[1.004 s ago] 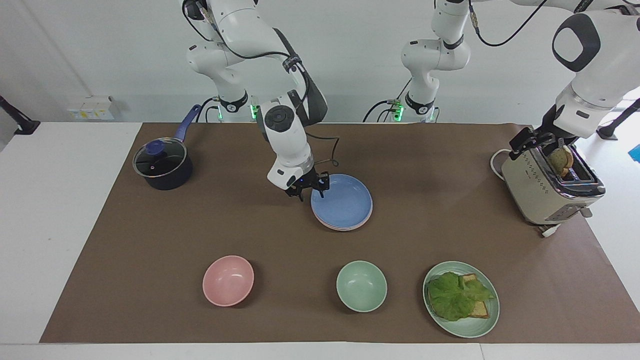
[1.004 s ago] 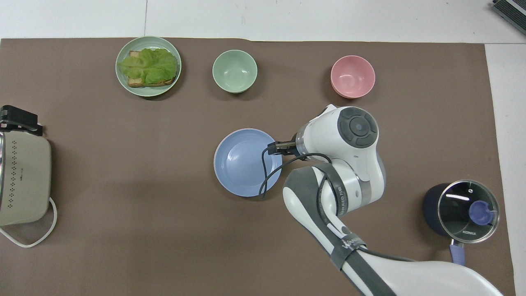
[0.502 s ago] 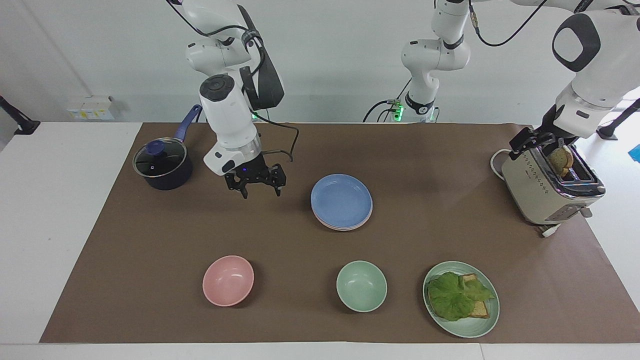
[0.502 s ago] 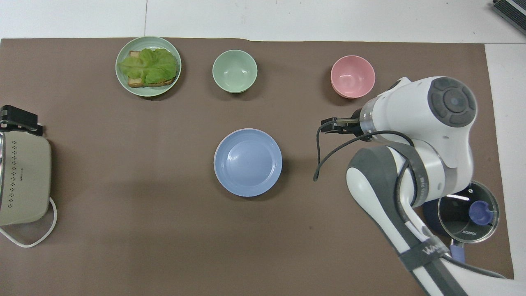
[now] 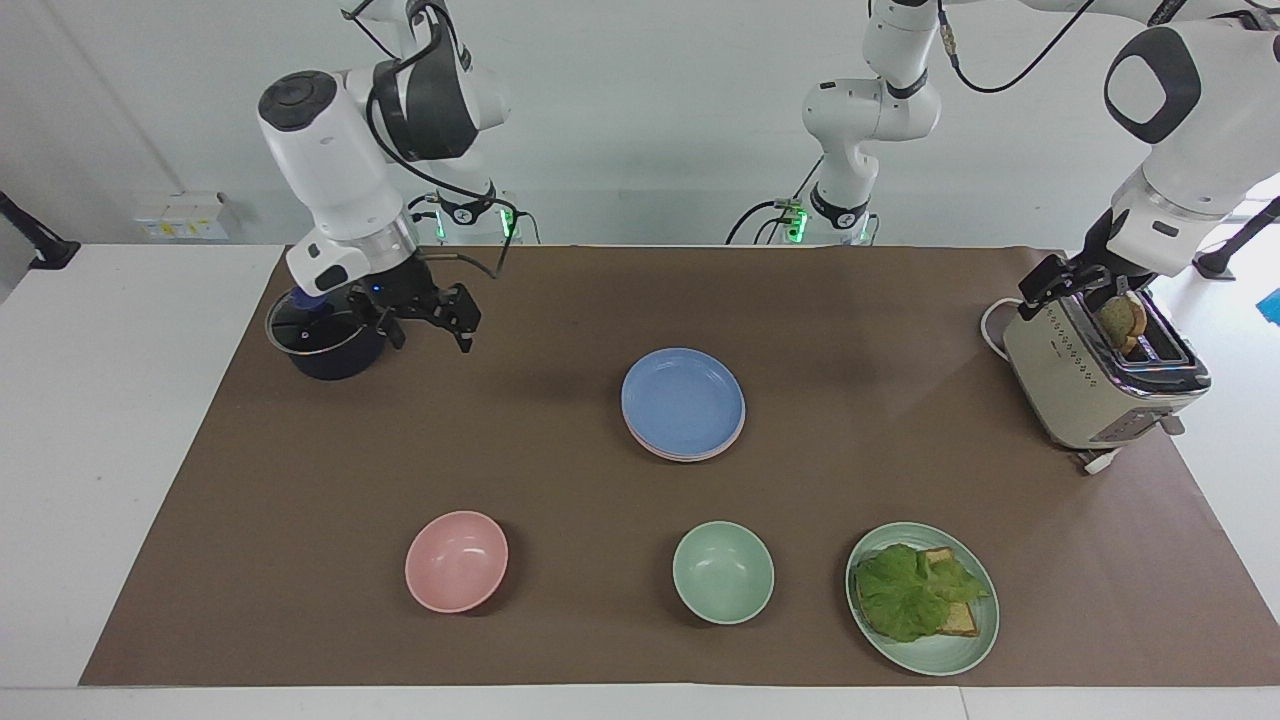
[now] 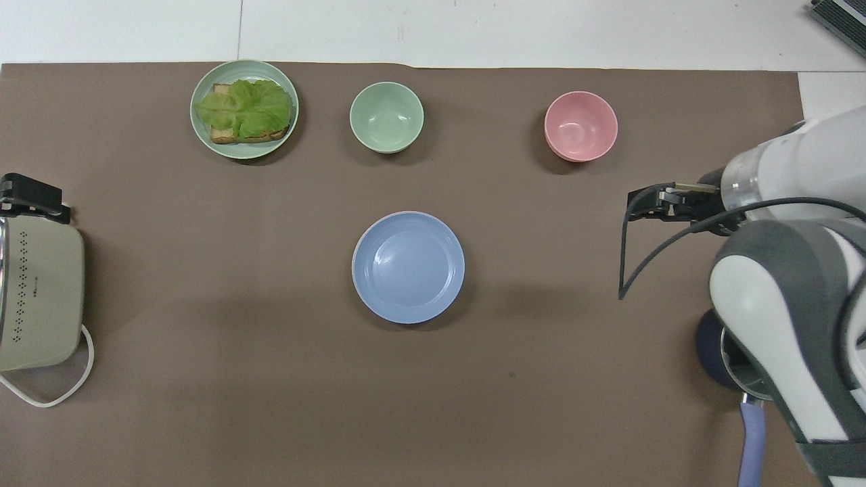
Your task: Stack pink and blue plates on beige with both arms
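Resting mid-mat, blue plate [image 5: 683, 401] tops the stack; pink plate [image 5: 738, 432] shows only as an edge beneath it. Right gripper [image 5: 425, 322] hangs beside the saucepan [image 5: 325, 340], fingers spread, empty. Left gripper [image 5: 1068, 276] at the toaster [image 5: 1095, 375]; opening unreadable.

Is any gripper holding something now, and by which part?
Nothing is held. The right gripper is open by the dark lidded pot; the left gripper waits open at the beige toaster.

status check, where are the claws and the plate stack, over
Right claw open, empty, up beside the pot. Left claw open at the toaster. Blue plate tops the stack, mid-table, nothing on it.
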Robot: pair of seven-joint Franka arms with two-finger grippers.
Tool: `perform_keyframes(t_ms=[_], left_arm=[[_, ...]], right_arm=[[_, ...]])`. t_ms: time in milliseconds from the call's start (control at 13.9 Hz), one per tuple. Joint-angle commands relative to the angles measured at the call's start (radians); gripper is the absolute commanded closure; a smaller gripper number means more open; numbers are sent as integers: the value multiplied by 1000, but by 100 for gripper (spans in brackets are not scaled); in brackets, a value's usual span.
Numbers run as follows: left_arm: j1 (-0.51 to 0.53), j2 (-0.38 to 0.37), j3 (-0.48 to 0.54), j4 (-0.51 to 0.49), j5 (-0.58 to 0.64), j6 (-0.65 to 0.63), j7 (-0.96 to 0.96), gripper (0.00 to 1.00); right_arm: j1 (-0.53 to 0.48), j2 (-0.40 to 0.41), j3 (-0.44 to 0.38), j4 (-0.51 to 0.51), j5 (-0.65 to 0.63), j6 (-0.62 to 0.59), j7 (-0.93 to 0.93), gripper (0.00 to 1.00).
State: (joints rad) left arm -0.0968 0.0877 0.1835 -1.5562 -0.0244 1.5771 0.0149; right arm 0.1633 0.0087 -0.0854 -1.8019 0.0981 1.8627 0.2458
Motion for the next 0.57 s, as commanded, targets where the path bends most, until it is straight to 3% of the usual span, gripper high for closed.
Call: perform_keyframes(t_ms=[0, 502], left_arm=[[-3, -8, 1, 4, 9, -11, 5, 0], [-3, -8, 1, 5, 9, -11, 5, 0]], right_arm=[[-54, -38, 10, 7, -24, -52, -13, 0], [-74, -49, 15, 172, -89, -200, -16, 0]])
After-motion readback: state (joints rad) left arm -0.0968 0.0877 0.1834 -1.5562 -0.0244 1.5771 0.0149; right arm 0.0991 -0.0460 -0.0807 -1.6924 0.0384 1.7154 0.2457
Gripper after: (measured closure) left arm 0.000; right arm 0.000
